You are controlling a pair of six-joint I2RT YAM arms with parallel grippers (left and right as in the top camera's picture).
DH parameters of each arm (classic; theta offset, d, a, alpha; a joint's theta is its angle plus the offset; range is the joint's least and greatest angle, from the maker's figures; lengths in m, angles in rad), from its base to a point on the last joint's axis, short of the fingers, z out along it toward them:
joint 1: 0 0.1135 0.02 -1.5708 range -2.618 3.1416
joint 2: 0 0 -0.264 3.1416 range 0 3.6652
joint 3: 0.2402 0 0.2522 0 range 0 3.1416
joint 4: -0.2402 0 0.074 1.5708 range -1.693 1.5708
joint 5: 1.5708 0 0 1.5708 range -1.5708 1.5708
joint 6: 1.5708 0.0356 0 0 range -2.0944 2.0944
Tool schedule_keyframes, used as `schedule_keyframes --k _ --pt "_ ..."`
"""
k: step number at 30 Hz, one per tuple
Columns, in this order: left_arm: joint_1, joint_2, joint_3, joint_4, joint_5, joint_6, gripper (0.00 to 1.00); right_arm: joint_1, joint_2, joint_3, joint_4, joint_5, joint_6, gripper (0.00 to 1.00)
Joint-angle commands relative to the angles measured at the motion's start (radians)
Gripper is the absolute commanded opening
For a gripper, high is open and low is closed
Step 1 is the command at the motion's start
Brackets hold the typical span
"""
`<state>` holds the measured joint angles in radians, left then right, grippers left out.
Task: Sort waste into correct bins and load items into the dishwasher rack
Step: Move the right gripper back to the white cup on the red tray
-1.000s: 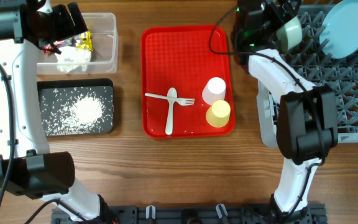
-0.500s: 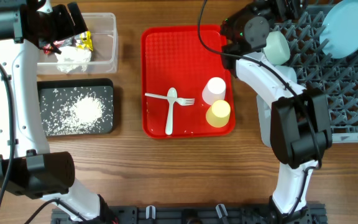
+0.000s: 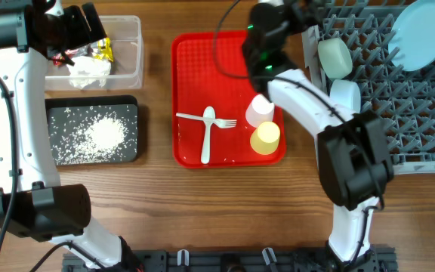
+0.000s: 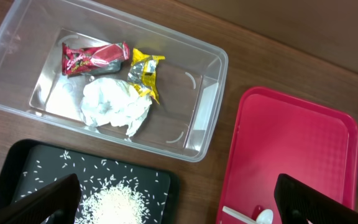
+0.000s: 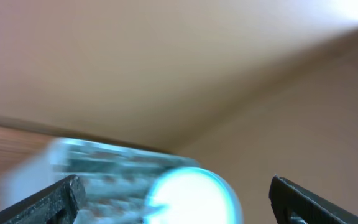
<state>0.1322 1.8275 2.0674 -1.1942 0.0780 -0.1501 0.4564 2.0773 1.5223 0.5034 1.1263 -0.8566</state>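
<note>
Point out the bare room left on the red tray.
Free: upper left of the red tray, above the fork; a smaller patch between spoon and left rim. Crowded: the right side, with pink cup, yellow cup and the right arm overhead.

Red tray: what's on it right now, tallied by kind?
Cups: 2 (pale pink cup, yellow cup)
Spoons: 1 (white spoon)
Forks: 1 (white fork)
Total on the red tray: 4
</note>
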Motion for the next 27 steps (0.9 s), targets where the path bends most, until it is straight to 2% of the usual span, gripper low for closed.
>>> schedule_keyframes --k 1,6,12,14,16,18,21,23,25,27 --pt "0.006 0.008 -0.006 0.0 -0.002 0.016 1.0 0.077 -0.009 0.008 -0.136 -0.247 0.42 1.0" --pt "0.006 0.008 -0.006 0.0 -0.002 0.016 1.0 0.169 -0.018 0.01 -0.346 -0.478 0.694 1.0" --pt "0.006 0.008 -0.006 0.0 -0.001 0.016 1.0 0.175 -0.192 0.023 -0.708 -1.003 0.986 0.99" --pt "0.006 0.008 -0.006 0.0 -0.002 0.016 1.0 0.154 -0.255 0.023 -0.817 -1.176 1.067 0.96" --pt "0.006 0.008 -0.006 0.0 -0.001 0.016 1.0 0.146 -0.277 0.023 -0.956 -1.278 1.096 0.94" --pt "0.006 0.008 -0.006 0.0 -0.001 0.016 1.0 0.146 -0.267 0.023 -1.1 -1.281 1.096 0.94" --pt "0.006 0.008 -0.006 0.0 -0.002 0.016 1.0 0.146 -0.237 0.022 -1.232 -1.281 1.096 1.0" --pt "0.006 0.008 -0.006 0.0 -0.001 0.016 1.0 0.148 -0.217 0.013 -1.237 -1.28 1.093 1.0" --pt "0.006 0.008 -0.006 0.0 -0.001 0.016 1.0 0.166 -0.186 -0.038 -1.159 -1.237 1.009 0.99" --pt "0.006 0.008 -0.006 0.0 -0.001 0.016 1.0 0.174 -0.155 -0.066 -1.123 -1.194 0.988 0.99"
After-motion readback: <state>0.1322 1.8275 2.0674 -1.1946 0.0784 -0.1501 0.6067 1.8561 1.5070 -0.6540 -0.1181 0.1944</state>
